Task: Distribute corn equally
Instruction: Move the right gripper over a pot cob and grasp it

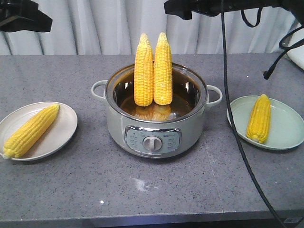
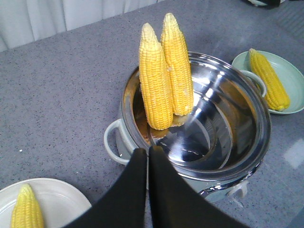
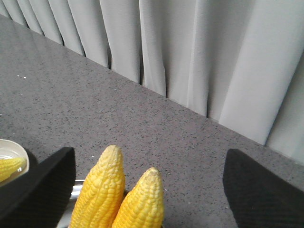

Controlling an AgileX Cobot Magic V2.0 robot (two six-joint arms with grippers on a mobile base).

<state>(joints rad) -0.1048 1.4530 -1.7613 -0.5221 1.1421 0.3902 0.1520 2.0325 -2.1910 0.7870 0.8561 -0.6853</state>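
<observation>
Two corn cobs (image 1: 143, 71) (image 1: 163, 69) stand upright side by side in the grey cooking pot (image 1: 118, 128), leaning on its far wall. A third cob (image 1: 31, 130) lies on the white plate (image 1: 61, 130) at left. A fourth cob (image 1: 259, 118) lies on the green plate (image 1: 285, 126) at right. My left gripper (image 2: 148, 151) is shut and empty, hovering high to the left of the pot. My right gripper (image 3: 147, 156) is open, its fingers (image 3: 47, 180) wide apart on either side of the two cob tips (image 3: 111, 156) below it.
A black cable (image 1: 232, 118) hangs down in front of the green plate, and a loose cable end hangs above it. Grey curtain closes off the back. The table's front edge (image 1: 152, 219) runs along the bottom.
</observation>
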